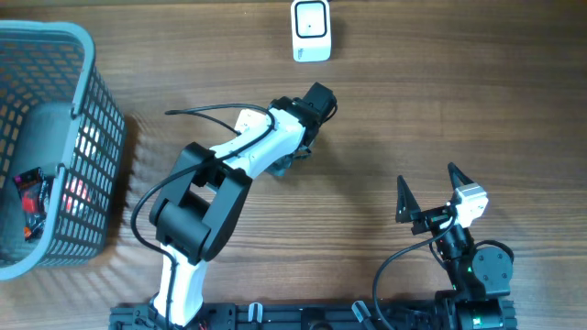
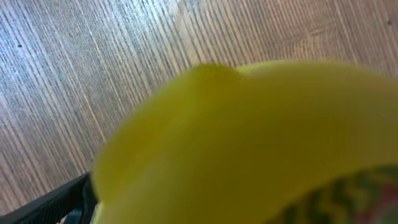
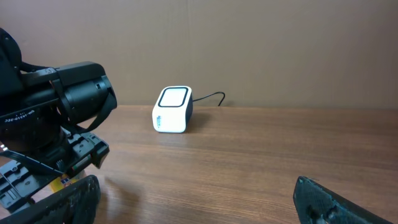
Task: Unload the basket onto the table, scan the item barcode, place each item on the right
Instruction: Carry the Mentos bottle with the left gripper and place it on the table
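Soft, even light fills the overhead view, with a faint shadow on the table (image 1: 440, 110) beside the basket (image 1: 96, 119) and no glare. In the left wrist view a yellow item (image 2: 249, 143) is badly blurred, while the wood grain behind stays sharp. The right wrist view is dimmer, the scanner (image 3: 172, 110) in fair focus

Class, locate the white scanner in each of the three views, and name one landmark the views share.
Overhead: scanner at the top, just right of centre.
Left wrist: not in it.
Right wrist: scanner left of centre, mid-height.
Shared landmark: the left arm, in overhead and right wrist.
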Robot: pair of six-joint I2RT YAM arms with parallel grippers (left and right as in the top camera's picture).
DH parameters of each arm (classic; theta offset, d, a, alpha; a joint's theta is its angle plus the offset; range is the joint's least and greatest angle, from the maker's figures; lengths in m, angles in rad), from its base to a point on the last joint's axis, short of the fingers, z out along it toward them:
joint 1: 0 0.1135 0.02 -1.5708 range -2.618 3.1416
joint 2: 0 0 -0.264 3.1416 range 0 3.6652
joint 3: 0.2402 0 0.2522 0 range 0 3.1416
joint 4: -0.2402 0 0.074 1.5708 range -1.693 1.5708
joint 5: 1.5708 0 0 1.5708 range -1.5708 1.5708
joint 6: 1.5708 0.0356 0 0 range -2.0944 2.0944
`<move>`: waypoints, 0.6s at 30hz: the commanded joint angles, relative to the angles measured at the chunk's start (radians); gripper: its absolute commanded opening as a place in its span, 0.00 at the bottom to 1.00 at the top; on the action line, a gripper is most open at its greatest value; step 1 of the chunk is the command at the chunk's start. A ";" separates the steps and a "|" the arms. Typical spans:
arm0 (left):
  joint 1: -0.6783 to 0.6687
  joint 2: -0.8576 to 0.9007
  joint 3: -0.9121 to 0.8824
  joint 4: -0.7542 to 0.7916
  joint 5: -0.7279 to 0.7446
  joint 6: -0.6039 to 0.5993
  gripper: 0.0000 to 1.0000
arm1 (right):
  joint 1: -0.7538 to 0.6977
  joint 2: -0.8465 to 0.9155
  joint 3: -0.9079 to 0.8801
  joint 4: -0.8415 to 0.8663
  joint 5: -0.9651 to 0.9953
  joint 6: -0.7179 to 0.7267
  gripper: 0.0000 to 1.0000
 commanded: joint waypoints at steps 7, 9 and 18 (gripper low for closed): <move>-0.005 -0.091 -0.006 -0.051 -0.014 0.037 1.00 | 0.006 -0.006 -0.001 0.005 0.010 0.017 1.00; -0.005 -0.144 -0.006 -0.057 -0.024 0.084 1.00 | 0.006 -0.006 -0.001 0.005 0.010 0.017 1.00; -0.092 -0.402 -0.006 -0.050 -0.018 0.449 1.00 | 0.006 -0.006 -0.001 0.005 0.010 0.017 1.00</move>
